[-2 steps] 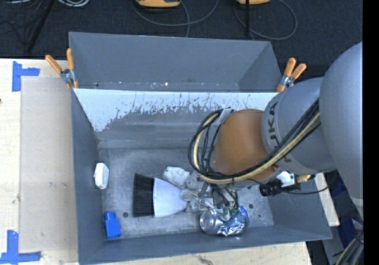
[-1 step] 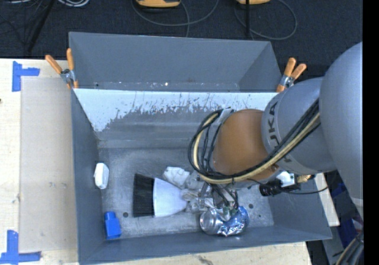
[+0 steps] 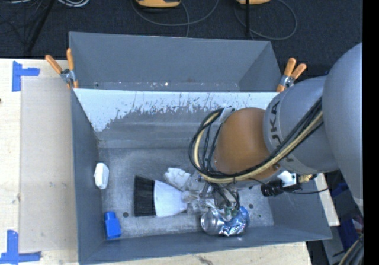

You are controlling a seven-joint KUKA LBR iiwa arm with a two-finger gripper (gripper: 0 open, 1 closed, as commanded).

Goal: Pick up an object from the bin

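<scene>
Found the grey arm (image 3: pixel 331 121) nearest the lens, reaching in over the right rim of the bin (image 3: pixel 177 71), with its orange cover (image 3: pixel 240 139) and looped black cables (image 3: pixel 198 145) hanging above the right half of the floor. Placed the gripper (image 3: pixel 218 201) low beneath that cover, right of the middle and near the front wall. Could not tell its state, spread or pressed together, amid the clutter around it. Spotted a crumpled silver-and-blue shiny thing (image 3: pixel 225 223) directly under the gripper, just beside the front wall and seemingly touching the tip. Saw a brush (image 3: pixel 160 200) just to the left, black bristles toward the left wall, white body toward the gripper. Noted a crumpled white scrap (image 3: pixel 176 175) behind the brush's white end, touching it. Marked a white oval piece (image 3: pixel 101 175) near the left wall and a small blue block (image 3: pixel 112 225) in the front-left corner, both well apart from the gripper.
</scene>
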